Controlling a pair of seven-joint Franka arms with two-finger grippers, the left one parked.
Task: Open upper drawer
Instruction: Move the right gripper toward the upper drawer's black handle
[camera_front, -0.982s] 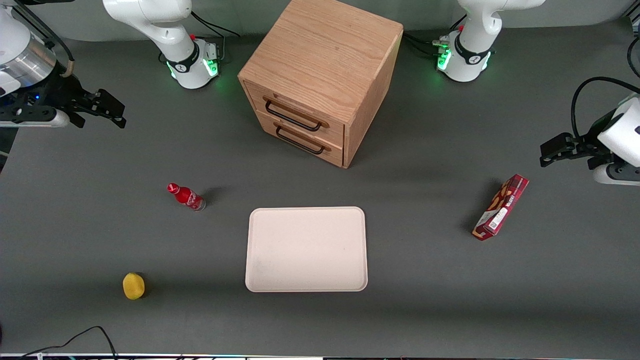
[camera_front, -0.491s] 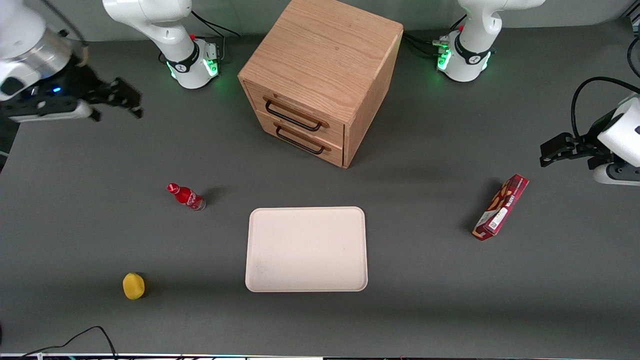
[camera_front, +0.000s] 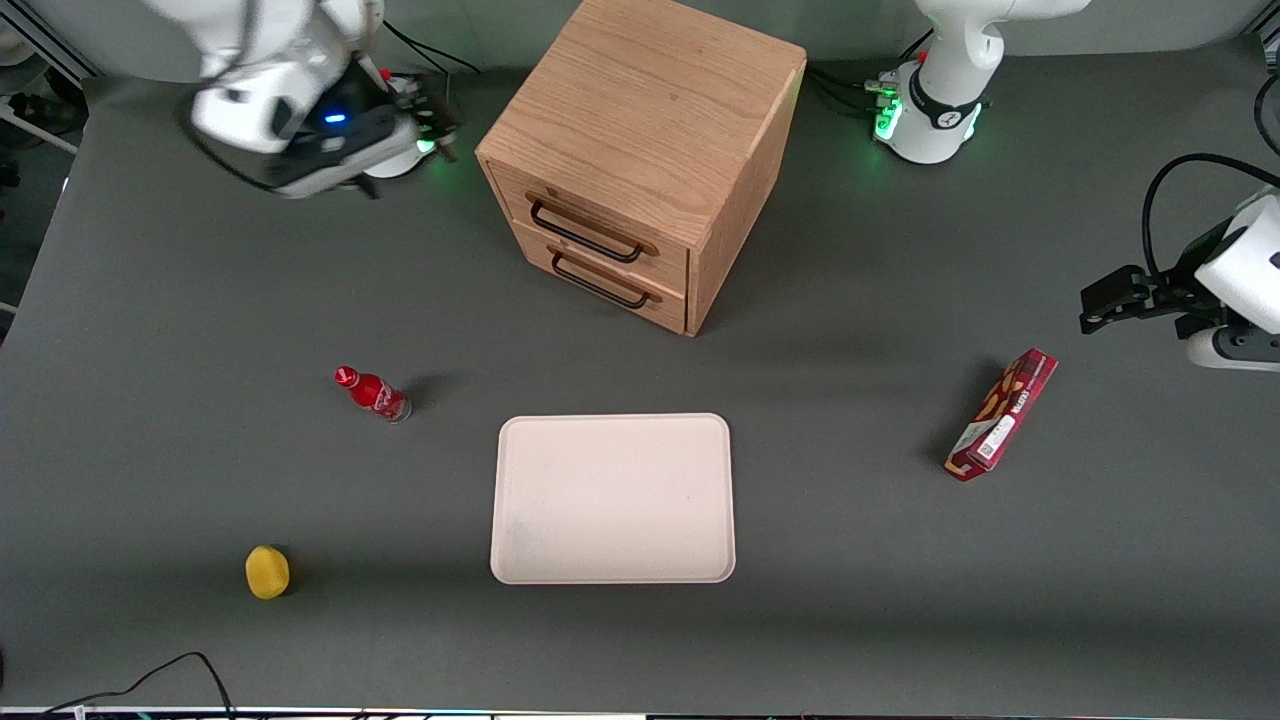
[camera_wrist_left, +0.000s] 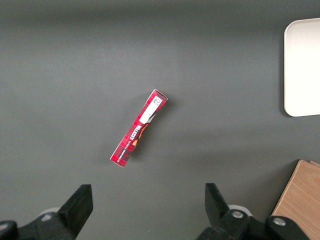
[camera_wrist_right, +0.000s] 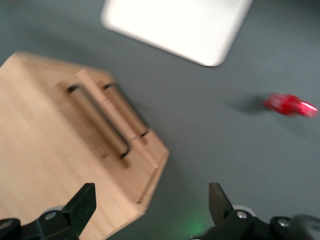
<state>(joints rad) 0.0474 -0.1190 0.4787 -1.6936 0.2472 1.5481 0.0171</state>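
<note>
The box-shaped oak cabinet (camera_front: 650, 110) stands at the back middle of the table. Its upper drawer (camera_front: 600, 215) is shut, with a thin black wire handle (camera_front: 585, 232). The matching lower drawer (camera_front: 610, 275) beneath it is also shut. My right gripper (camera_front: 432, 112) hangs in the air beside the cabinet's top edge, toward the working arm's end, touching nothing. In the right wrist view the gripper (camera_wrist_right: 152, 210) is open and empty, its fingers (camera_wrist_right: 82, 205) wide apart over the cabinet's corner. The upper drawer's handle (camera_wrist_right: 100, 122) shows there.
A pale tray (camera_front: 612, 498) lies nearer the front camera than the cabinet. A red bottle (camera_front: 372, 394) and a yellow fruit (camera_front: 267, 572) lie toward the working arm's end. A red snack box (camera_front: 1002, 413) lies toward the parked arm's end.
My right gripper has swung from the working arm's end of the table toward the cabinet, farther from the front camera. The drawers and the other objects have not moved.
</note>
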